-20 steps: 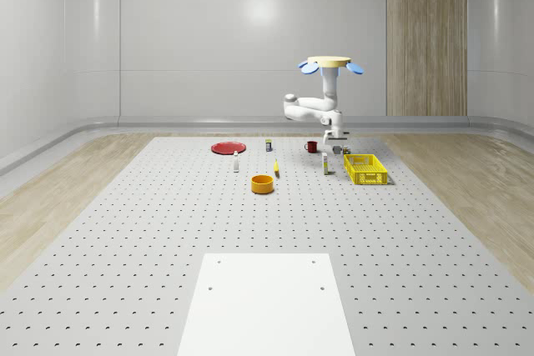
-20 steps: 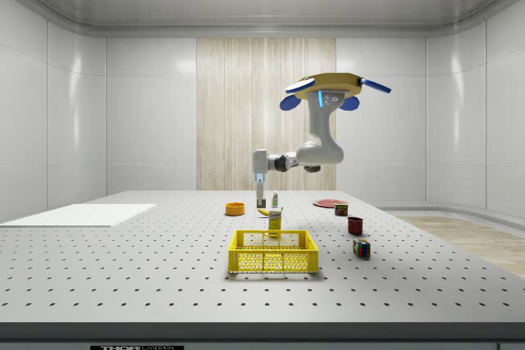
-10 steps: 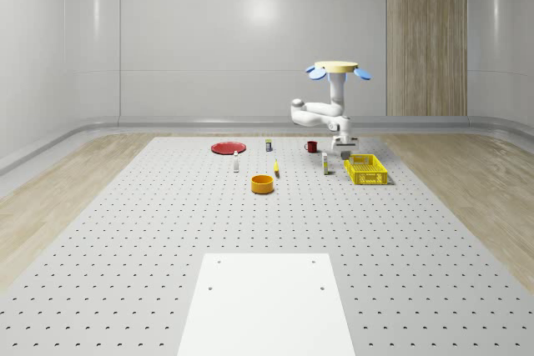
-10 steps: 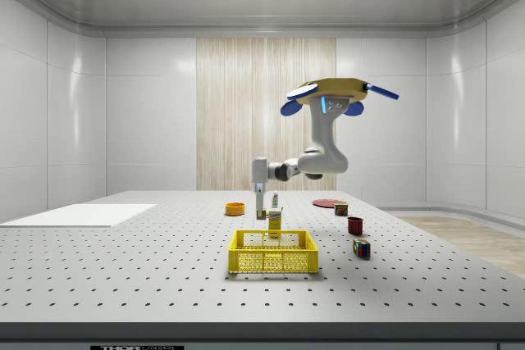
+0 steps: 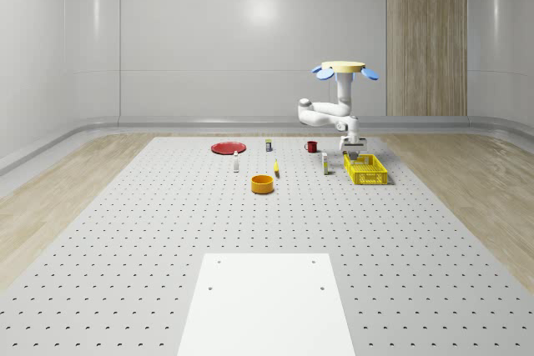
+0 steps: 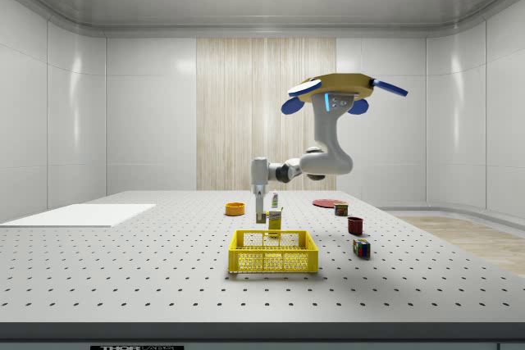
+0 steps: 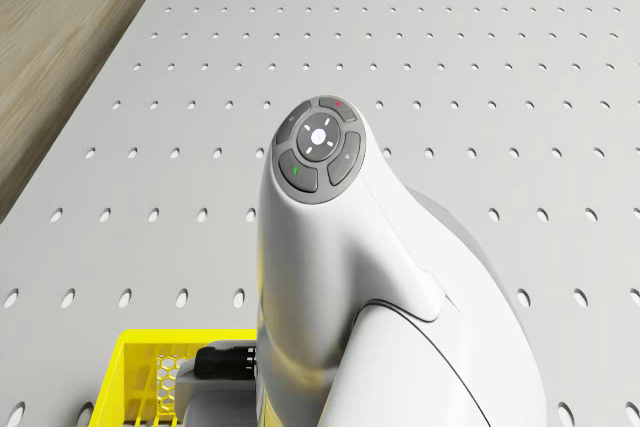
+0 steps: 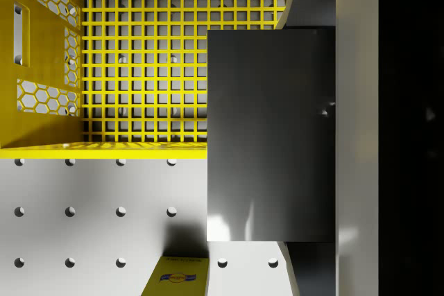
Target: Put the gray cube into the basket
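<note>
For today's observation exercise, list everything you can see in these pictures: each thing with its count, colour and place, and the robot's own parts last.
Basket: one, yellow, on the table toward the whole-scene view's right.
Cube: one, gray, held in the gripper over the basket's edge.
Bowl: one, orange, near the table's middle.
Plate: one, red, toward the far side of the table.
Mug: one, dark red, behind the basket.
Carton: one, yellow, beside the basket.
Puzzle cube: one, multicoloured, to the side view's right of the basket.
Sheet: one, white, at the near end of the table.
Table: one, gray, perforated.
Drone: one, tan with blue rotors, hovering above the arm.
Arm: one, white.
Gripper: one, over the basket.
</note>
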`<state>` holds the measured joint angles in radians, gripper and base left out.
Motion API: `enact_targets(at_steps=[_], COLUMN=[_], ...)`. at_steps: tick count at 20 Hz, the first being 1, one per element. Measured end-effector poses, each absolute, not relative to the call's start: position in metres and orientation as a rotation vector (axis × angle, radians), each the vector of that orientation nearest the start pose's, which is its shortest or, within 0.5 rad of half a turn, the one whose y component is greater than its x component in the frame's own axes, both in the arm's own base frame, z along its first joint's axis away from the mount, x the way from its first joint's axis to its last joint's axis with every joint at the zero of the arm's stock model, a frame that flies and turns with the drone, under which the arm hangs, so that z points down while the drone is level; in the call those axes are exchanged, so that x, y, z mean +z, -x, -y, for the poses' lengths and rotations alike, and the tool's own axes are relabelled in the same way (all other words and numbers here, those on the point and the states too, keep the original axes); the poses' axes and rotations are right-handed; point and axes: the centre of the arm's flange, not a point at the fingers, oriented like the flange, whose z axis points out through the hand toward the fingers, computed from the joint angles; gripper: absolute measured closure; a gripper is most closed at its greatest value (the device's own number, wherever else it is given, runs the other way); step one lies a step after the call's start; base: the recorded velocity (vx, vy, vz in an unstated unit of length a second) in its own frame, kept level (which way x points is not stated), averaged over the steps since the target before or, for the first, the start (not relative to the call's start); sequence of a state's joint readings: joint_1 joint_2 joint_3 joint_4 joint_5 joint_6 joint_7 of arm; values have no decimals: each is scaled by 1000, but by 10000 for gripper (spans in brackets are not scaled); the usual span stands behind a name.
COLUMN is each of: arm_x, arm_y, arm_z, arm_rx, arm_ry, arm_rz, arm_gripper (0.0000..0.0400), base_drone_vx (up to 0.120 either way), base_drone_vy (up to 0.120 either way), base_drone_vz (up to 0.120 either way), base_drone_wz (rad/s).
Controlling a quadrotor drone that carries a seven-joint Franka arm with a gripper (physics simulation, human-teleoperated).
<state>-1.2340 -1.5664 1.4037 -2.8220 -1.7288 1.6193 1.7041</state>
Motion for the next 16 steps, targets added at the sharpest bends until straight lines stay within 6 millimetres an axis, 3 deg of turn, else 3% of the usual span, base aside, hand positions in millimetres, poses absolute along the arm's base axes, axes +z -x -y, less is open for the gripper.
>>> enact_targets(at_steps=[4, 9, 16], arm_x=[487, 487, 487], arm_y=[-323, -323, -323], arm_z=[0, 0, 0], arm_rx=[785, 786, 786], arm_ry=[-1, -1, -1], arm_rz=[2, 2, 2], arm_gripper=[150, 150, 150], base_drone_vx=[0, 0, 0], base_drone_vy=[120, 120, 114], base_drone_vz=[-40, -120, 0], base_drone_wz=[0, 0, 0])
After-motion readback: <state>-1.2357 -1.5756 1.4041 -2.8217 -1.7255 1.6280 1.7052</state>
